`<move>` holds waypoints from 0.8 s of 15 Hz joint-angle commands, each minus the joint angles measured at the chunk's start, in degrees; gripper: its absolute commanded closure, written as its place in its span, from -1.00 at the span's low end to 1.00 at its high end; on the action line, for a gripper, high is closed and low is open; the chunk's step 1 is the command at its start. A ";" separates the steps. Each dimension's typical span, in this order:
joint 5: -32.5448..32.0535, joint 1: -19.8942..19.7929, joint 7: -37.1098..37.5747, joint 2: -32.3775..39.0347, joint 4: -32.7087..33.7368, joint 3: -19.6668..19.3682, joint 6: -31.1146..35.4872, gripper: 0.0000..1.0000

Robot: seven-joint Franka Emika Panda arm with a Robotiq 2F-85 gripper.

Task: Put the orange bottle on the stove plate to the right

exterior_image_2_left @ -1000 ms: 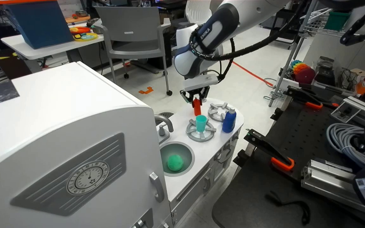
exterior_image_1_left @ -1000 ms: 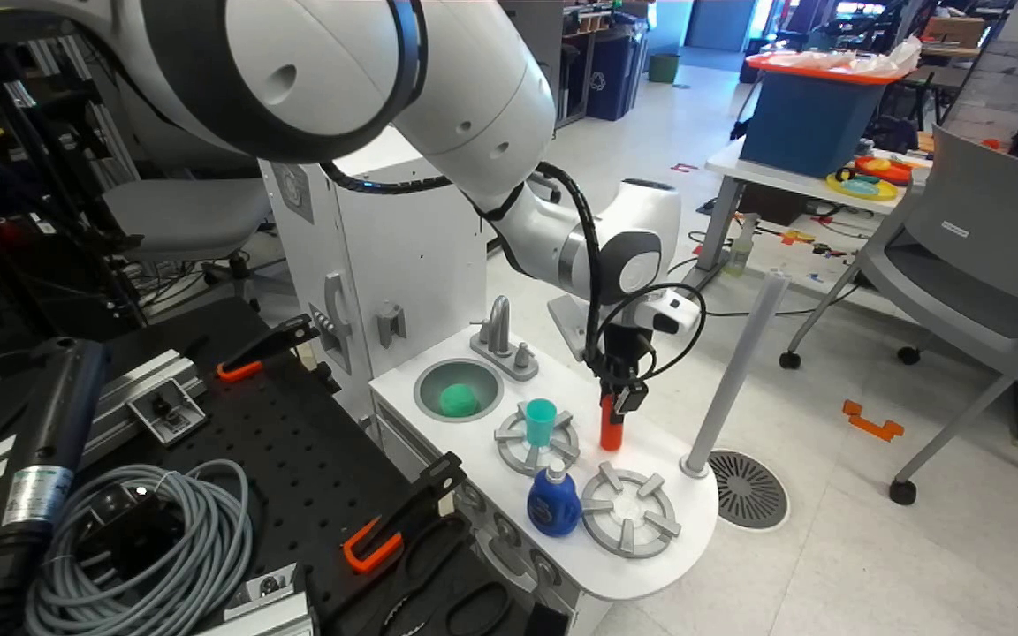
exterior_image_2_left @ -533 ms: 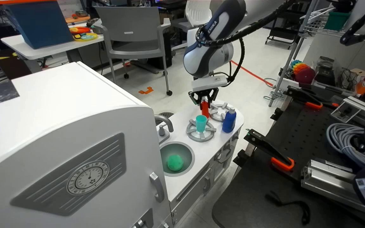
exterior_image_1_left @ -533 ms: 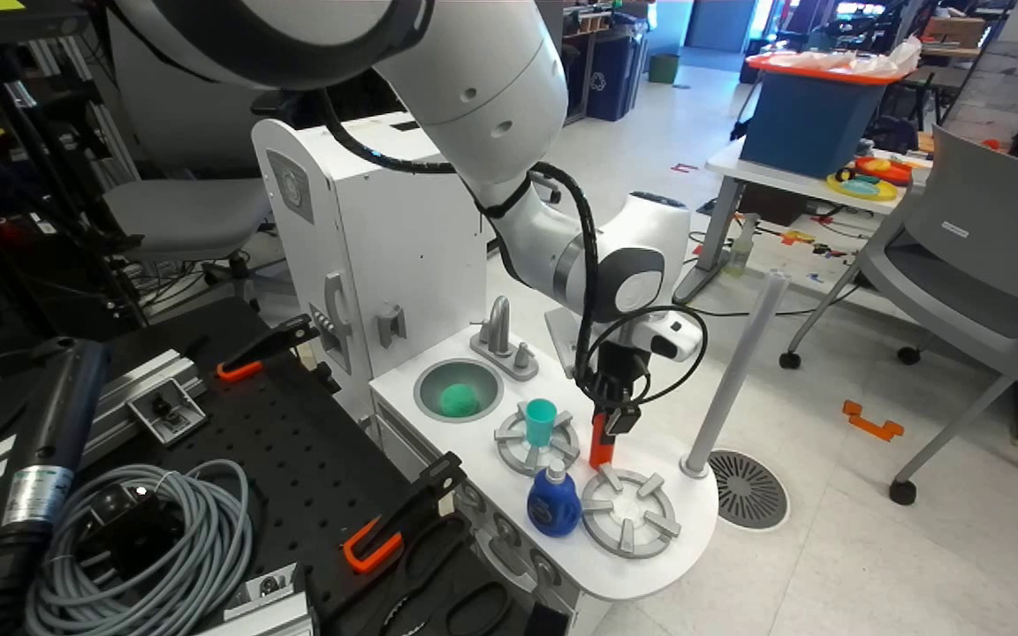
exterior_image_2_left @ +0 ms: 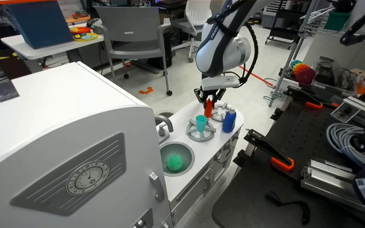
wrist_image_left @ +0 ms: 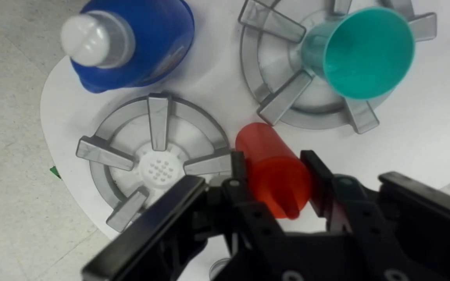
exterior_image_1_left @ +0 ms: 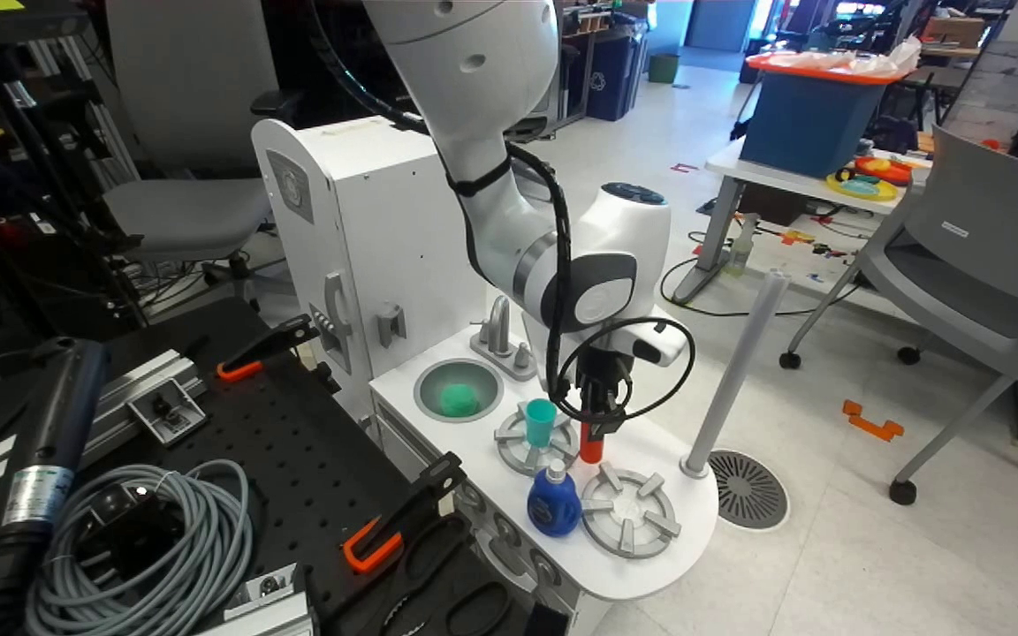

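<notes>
The orange bottle is upright between my gripper's pads, with the black fingers on both sides. My gripper is shut on it, and it also shows in both exterior views. The bottle's base is low, beside the gap between the two burners; I cannot tell whether it touches the counter. The right stove plate, a grey spoked burner, lies just left of the bottle in the wrist view. It bears nothing, and it also shows in an exterior view.
A teal cup stands on the other burner. A blue bottle stands beside the right stove plate, near the counter's front edge. A sink with a green ball and a grey post flank the burners.
My gripper has moved with the orange bottle across the counter, closer to the gap between the two burners. The bottle looks more upright than half a second ago. The cup and blue bottle are unmoved.
</notes>
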 commanded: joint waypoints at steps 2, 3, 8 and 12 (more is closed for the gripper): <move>4.43 -2.82 -5.28 -9.21 -12.31 1.67 3.54 0.72; 5.16 -3.44 -5.67 -10.11 -13.12 1.65 3.09 0.72; 8.08 -6.99 -5.52 -8.85 -7.89 1.81 -2.10 0.72; 9.80 -9.36 -4.61 -4.77 0.36 1.29 -8.27 0.72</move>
